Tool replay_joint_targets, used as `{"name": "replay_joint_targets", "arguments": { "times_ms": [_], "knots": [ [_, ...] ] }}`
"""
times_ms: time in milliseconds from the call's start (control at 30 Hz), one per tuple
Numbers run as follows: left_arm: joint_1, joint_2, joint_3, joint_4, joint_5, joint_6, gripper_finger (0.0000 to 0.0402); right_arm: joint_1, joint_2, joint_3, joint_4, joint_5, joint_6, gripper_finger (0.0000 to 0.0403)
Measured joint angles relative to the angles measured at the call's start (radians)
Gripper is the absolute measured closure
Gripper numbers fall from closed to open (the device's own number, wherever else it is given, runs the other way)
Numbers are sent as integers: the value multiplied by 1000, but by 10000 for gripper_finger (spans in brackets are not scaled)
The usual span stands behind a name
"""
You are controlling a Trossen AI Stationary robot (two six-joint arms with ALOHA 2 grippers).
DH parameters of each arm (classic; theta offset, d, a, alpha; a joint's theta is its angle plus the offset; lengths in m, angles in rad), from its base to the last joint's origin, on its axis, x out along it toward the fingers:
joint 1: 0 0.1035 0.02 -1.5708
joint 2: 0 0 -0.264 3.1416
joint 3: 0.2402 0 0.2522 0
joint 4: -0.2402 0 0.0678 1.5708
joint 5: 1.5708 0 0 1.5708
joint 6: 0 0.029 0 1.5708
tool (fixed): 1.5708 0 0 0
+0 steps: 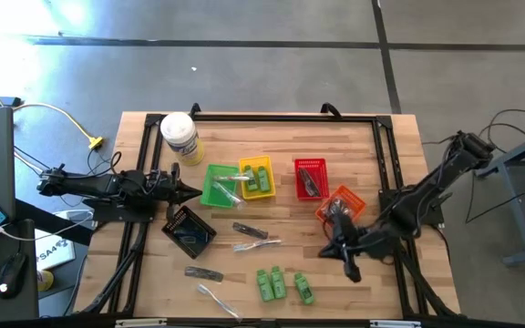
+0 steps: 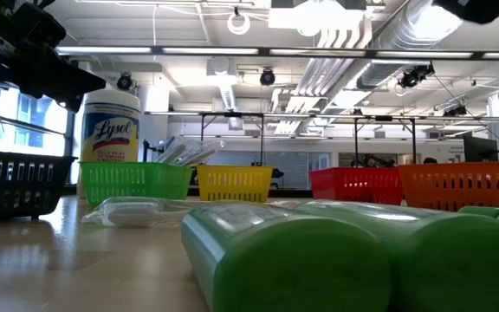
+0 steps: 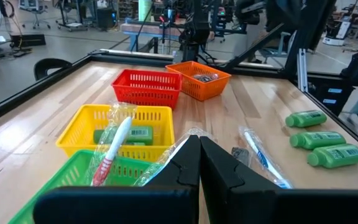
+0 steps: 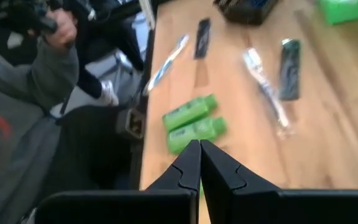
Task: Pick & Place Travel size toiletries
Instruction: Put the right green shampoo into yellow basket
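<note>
Toiletries mostly loose on the surface [image 1: 372, 155]: three green bottles [image 1: 281, 284] at lower centre of the high view, w/ dark razor sticks [image 1: 250, 231] and clear-wrapped sticks [image 1: 256, 244] just above them; some already sit in baskets. Next step, prob. a first pick: open fingers well before descent, come straight down over one bottle, clear of its neighbours. Left hand [image 1: 195, 192] sits mid-left beside the green basket [image 1: 210, 193], pinched fully closed, empty. Right hand [image 1: 328, 252] hangs low-right near the orange basket [image 1: 348, 197], also closed, empty.

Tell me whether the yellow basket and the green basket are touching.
Cannot tell. In the high view the yellow basket sits right beside the green basket with only a narrow wedge of wood showing between them, but no view shows plainly whether their rims actually meet.
</note>
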Motion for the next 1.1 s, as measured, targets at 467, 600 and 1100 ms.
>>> {"name": "replay_joint_targets", "arguments": {
  "times_ms": [467, 600, 1100],
  "knots": [
    [0, 0, 0, 1, 0, 8, 402, 40, 299, 311, -206, -94, 129, 401],
    [0, 0, 0, 1, 0, 9, 402, 40, 345, 354, -205, -94, 185, 397],
    [0, 0, 0, 2, 0, 31, 401, 16, 476, 381, -242, -178, 489, 178]
  ]
}}
